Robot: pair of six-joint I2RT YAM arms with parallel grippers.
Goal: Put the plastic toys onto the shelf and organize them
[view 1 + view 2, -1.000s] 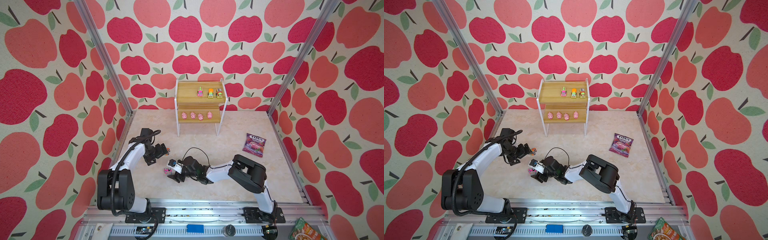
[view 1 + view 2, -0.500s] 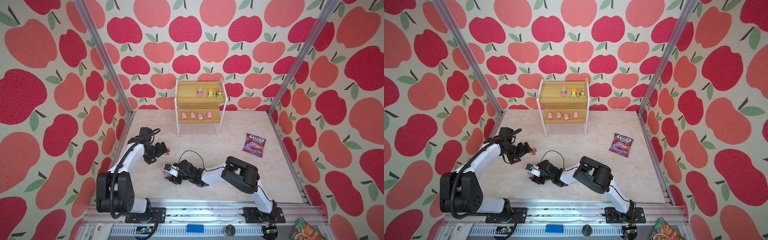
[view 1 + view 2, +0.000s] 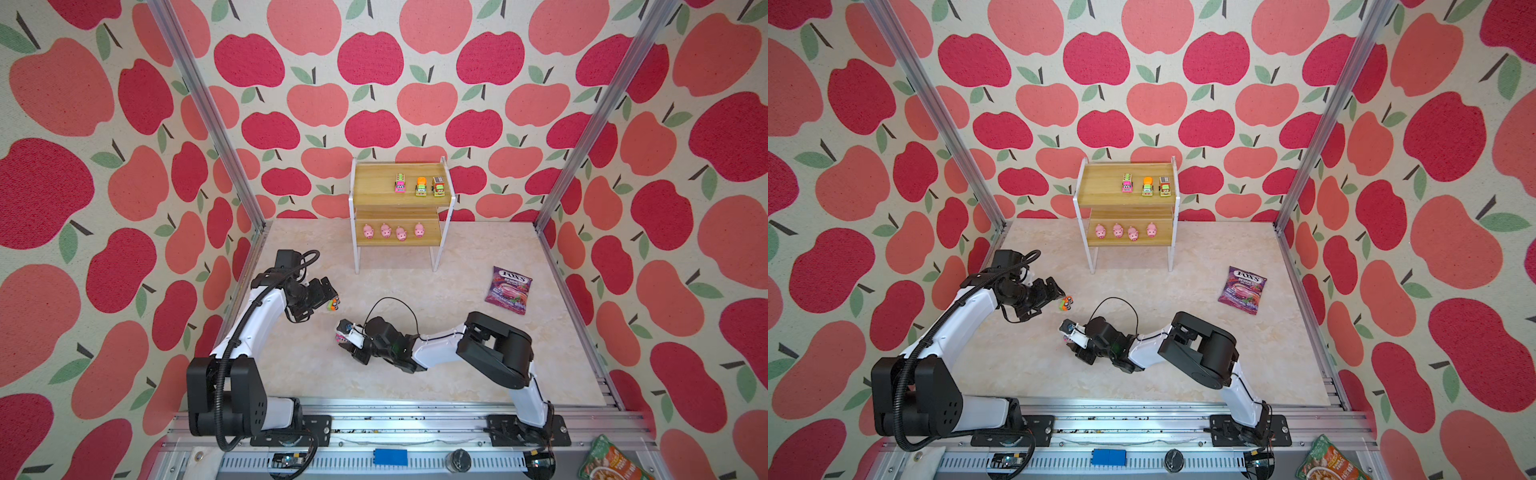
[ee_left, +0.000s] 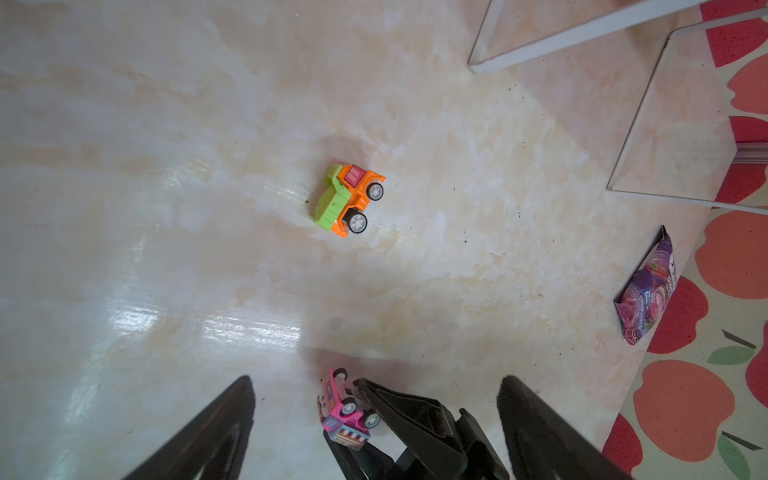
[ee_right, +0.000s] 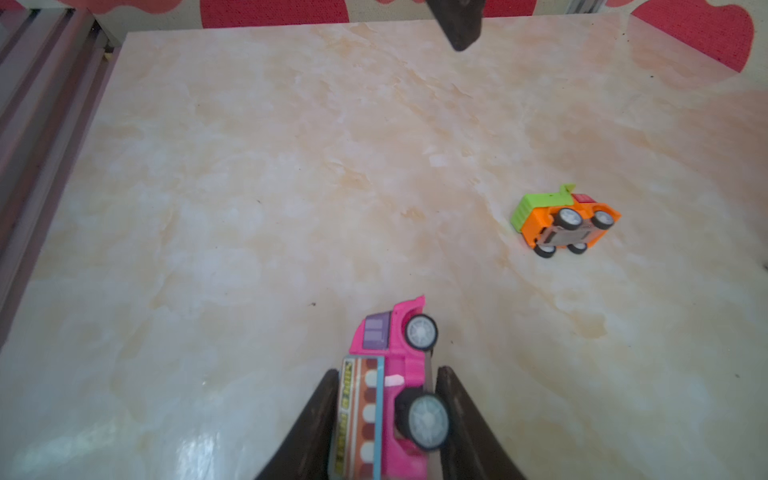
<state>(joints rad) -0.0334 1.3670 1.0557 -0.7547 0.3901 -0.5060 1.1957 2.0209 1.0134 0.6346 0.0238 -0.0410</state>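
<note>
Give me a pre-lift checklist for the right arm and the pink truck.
1. Grip: right gripper has a finger on each side of the pink truck: ok.
2. Pose: pink truck lies on its side, wheels against one finger: not ok for upright placing.
3. Path: left gripper open, hovering nearby: cannot tell if clear.
4. Neighbour: orange-green truck lies apart: ok.
5. Room: shelf top board bare beside the three trucks: ok.
</note>
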